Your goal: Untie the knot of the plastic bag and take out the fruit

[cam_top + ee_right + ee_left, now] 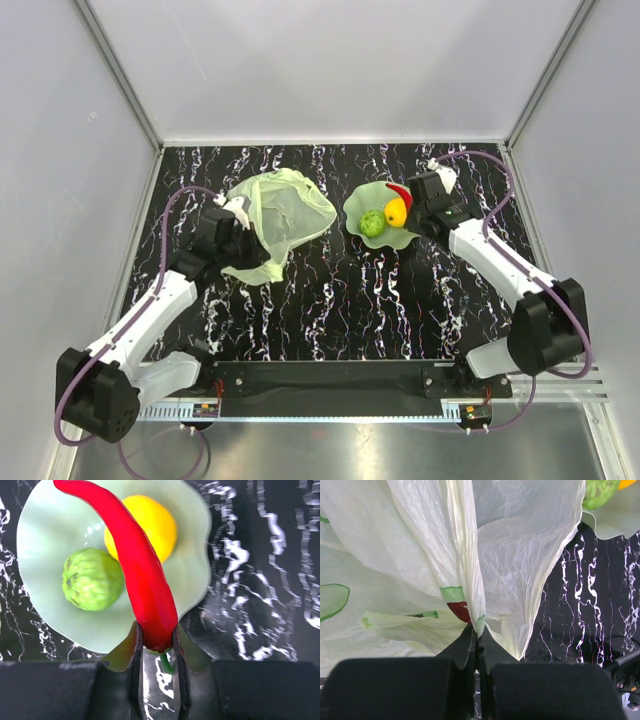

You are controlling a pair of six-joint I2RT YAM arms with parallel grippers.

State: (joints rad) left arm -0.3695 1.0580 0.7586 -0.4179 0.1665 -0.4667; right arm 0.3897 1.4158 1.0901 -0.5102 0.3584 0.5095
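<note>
Pinched tight, the left gripper (477, 630) clamps a fold of the plastic bag (282, 215), which lies crumpled on the marbled table (330, 310) with its mouth gaping. To the right of it, apart, the green dish (40, 535) holds the green round fruit (92, 579) and the yellow-orange one (150, 525). Reaching in from the right, the right gripper (156, 630) grasps the long red piece (135, 565) above them.

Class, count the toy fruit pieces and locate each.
3: green one and yellow one in the dish; red piece in the right pincer. The bag may hide more.
</note>
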